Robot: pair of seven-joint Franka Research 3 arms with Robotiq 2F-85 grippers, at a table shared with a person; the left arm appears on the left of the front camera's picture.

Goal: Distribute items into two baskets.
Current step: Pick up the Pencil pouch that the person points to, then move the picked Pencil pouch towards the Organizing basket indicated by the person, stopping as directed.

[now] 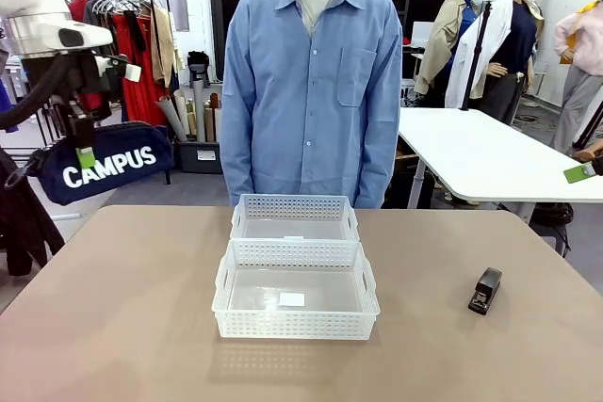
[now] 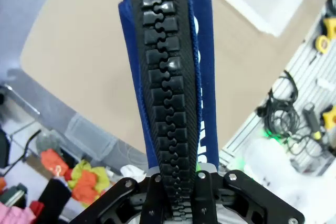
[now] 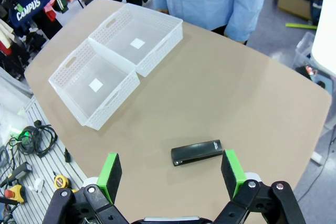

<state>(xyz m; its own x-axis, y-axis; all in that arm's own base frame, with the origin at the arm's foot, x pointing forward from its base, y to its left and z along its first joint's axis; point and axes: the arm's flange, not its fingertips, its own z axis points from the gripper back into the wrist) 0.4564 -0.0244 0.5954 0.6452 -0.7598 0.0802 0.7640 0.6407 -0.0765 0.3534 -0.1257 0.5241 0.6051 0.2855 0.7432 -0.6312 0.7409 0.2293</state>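
Observation:
My left gripper [image 1: 85, 155] is raised off the table's far left corner, shut on the navy CAMPUS pouch [image 1: 105, 173], which hangs from it in the air. In the left wrist view the pouch's black zip [image 2: 160, 77] runs up from between the closed fingers of the left gripper [image 2: 176, 182]. Two white lattice baskets stand end to end mid-table, one [image 1: 294, 218] toward the person and one [image 1: 295, 291] toward me. The small black stapler [image 1: 485, 291] lies on the table at the right. High and well to the right of the stapler [image 3: 197, 152], my right gripper [image 3: 170, 171] hangs open and holds nothing.
A person in a blue shirt [image 1: 316, 82] stands at the far edge behind the baskets. Both baskets [image 3: 94, 85] [image 3: 137, 40] have bare floors with a small white label. Open tabletop [image 1: 132, 308] lies on either side of them. A white table [image 1: 490, 152] stands at the back right.

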